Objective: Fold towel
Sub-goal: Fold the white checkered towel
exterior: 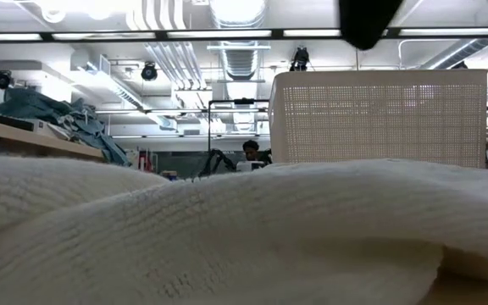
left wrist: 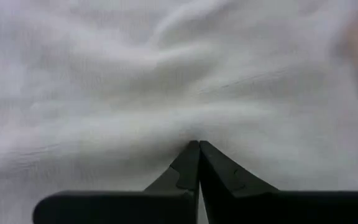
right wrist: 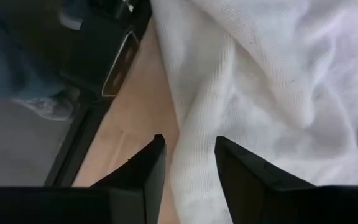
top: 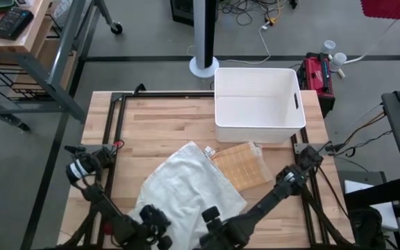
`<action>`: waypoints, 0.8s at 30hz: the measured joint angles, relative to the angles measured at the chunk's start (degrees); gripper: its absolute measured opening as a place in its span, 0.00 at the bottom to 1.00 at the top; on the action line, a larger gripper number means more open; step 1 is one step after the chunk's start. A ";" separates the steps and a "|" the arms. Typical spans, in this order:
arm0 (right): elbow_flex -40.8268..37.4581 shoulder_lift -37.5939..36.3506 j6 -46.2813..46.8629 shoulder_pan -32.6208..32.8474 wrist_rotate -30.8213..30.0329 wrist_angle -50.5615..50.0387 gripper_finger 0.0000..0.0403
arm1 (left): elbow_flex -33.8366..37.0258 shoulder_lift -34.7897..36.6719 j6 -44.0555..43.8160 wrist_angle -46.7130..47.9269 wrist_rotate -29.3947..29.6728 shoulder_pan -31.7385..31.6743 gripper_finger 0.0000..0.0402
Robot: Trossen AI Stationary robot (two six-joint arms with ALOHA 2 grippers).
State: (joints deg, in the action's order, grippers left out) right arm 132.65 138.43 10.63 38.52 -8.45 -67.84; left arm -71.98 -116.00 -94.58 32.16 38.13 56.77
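Left wrist view: the left gripper (left wrist: 199, 144) has its two dark fingers pressed together, tips against the white towel (left wrist: 166, 74), with a pucker of cloth running out from the point where they meet (whether any fabric is actually pinched between them cannot be told).

In the right wrist view the right gripper (right wrist: 188, 146) stands with its fingers apart, straddling the towel's edge (right wrist: 247, 81); one finger (right wrist: 148, 165) is over bare wood, the other (right wrist: 241, 168) over cloth. Nothing is clamped between them.

From above, both grippers sit at the near edge of the worktop (top: 158, 118), the left gripper (top: 155, 221) on the towel's near-left corner and the right gripper (top: 212, 221) at its near-right edge. The towel (top: 186, 184) lies rumpled and unfolded on the near middle of the worktop, set at a slant. Touching its far-right side is a tan, grid-patterned cloth (top: 243, 165), partly tucked under the towel's far corner. Beyond that, at the far right of the worktop, stands a white bin (top: 259, 125).

The low view is filled mostly by towel folds (exterior: 244, 237), with the perforated wall of the bin (exterior: 379, 119) rising behind them.
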 joint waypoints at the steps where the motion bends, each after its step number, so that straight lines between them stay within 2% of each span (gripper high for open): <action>1: -0.18 0.00 0.39 0.54 -1.27 -0.18 0.33 | 0.32 -0.27 -0.42 0.97 -2.08 -0.58 0.00; 4: -2.29 -0.22 2.08 1.63 -6.79 -1.22 0.32 | 1.12 -0.10 -0.55 3.03 -5.82 -1.50 0.00; 7: -6.22 -0.10 6.07 1.63 -10.72 -1.23 0.31 | 1.40 0.24 -0.54 7.55 -5.99 -1.50 0.00; 17: -19.28 -0.48 11.60 -1.24 -11.77 17.80 0.32 | 1.67 7.52 -2.70 27.76 -7.68 -1.41 0.00; 21: -20.99 -0.52 13.88 -2.84 -13.55 21.29 0.26 | 1.55 12.80 -2.28 23.85 -7.66 1.11 0.00; 24: -21.89 -0.48 15.87 -4.04 -14.74 22.08 0.13 | 1.12 15.08 -0.44 14.36 -7.63 5.62 0.00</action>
State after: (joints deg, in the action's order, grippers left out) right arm 110.76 137.95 26.50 34.48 -23.19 -45.76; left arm -70.86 -100.92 -95.02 46.51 30.51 62.39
